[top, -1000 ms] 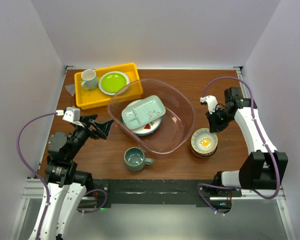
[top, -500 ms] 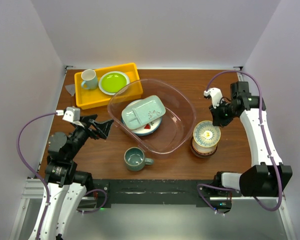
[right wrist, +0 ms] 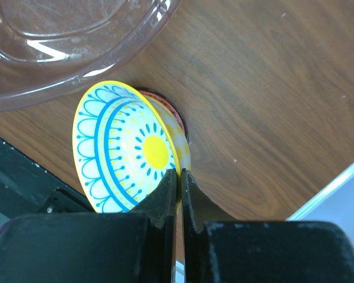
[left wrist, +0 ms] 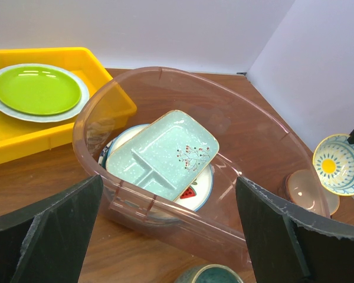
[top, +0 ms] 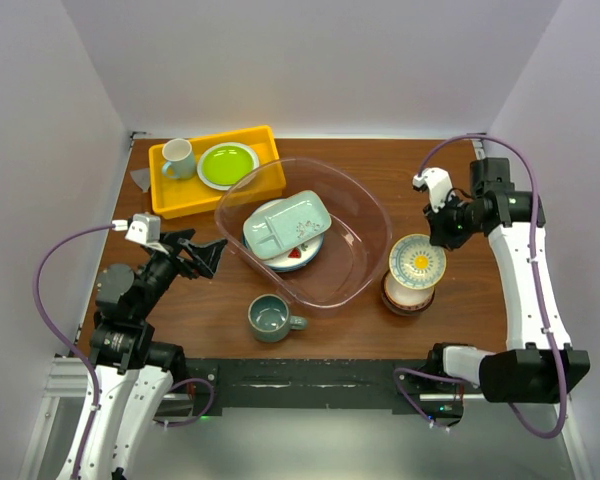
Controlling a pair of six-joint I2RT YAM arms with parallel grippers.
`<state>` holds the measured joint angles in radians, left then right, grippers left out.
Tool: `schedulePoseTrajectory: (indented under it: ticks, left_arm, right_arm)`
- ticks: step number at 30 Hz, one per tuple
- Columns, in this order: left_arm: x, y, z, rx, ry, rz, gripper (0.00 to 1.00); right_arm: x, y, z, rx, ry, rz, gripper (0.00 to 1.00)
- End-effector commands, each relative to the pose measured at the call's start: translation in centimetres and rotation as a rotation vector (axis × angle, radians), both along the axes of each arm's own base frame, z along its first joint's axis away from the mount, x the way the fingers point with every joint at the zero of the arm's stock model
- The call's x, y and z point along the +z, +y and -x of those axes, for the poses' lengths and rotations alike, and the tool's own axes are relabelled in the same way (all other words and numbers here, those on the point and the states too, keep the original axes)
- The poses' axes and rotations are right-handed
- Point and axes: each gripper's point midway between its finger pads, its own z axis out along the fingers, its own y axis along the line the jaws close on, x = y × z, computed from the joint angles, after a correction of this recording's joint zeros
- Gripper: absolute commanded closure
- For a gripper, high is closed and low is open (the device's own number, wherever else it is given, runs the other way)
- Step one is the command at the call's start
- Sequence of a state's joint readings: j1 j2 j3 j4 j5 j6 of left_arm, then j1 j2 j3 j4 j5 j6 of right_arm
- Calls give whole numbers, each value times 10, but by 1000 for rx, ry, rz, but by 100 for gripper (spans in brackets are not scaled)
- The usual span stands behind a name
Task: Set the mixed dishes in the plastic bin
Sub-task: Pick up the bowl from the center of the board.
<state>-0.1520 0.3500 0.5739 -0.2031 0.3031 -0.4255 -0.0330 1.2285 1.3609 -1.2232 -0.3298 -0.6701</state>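
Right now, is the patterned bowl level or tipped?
Tipped. The right pincer pinches the patterned bowl by its rim, its inside tilted toward the bin.

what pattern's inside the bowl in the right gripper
Bowl: blue arcs and rings, yellow centre; right wrist view.

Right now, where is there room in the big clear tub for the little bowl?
The right half of the tub, between the green tray and its right wall, is bare. The left half is crowded: the tray lies on plates. Outside, the table is bare behind the tub, right of the yellow tray.
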Motion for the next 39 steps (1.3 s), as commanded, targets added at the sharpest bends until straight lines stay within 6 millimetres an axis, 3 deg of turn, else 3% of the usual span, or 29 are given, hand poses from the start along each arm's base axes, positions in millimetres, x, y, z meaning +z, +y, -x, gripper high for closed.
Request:
schedulePoseTrajectory:
  ticks: [1,19,27,39]
  left_arm:
    - [4,-3,-2,-15,-29,-14,0]
    - [-9,-22,-4,-128,58,11,0]
    - [-16,-42,2,-228,159,137,0]
    - [-3,-65,-2,-287,226,199,0]
  right_arm:
    - [34,2,1,-1,-95,-11,100]
    - [63,48,-1,146,-110,-245,100]
    - [59,62,0,200,-92,-315,100]
    - [46,71,3,236,-71,-362,100]
